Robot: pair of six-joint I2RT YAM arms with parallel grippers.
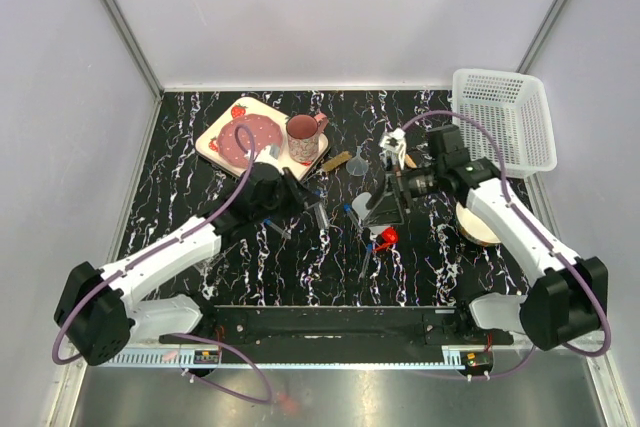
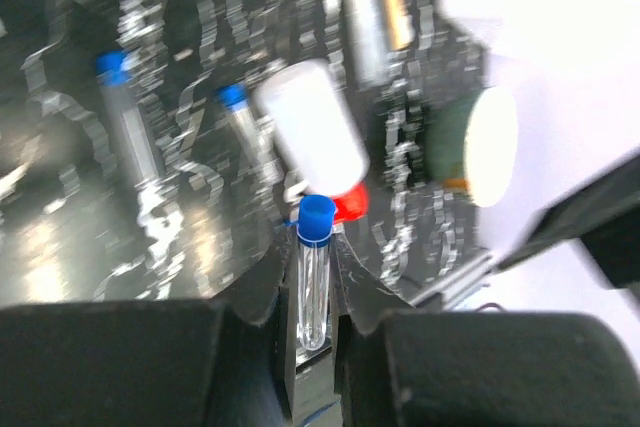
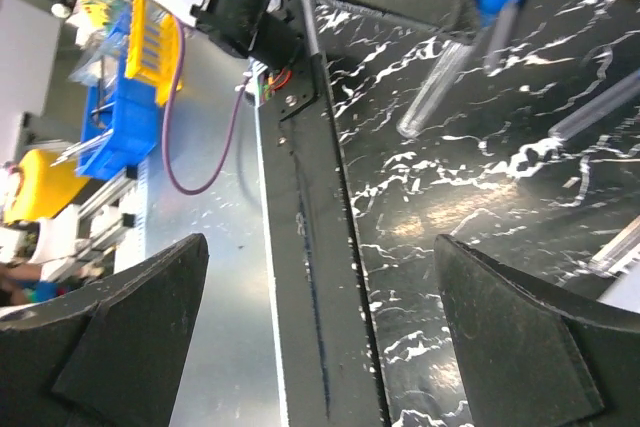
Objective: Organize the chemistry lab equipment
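Left end effector (image 2: 314, 297) is pinching a blue-capped tube (image 2: 315, 252) just below its cap, above the desk (image 2: 60, 157). Right end effector (image 3: 320, 247) is hanging spread wide, holding nothing. Risk: tube slipping from the narrow grip, or clipping the squeeze bottle (image 2: 312, 137) beyond.

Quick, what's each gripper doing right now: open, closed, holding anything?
Left gripper: closed on a blue-capped tube.
Right gripper: open, holding nothing.

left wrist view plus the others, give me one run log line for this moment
left hand: shut on blue-capped tube | right hand: open, empty | red-capped squeeze bottle: lying on its side
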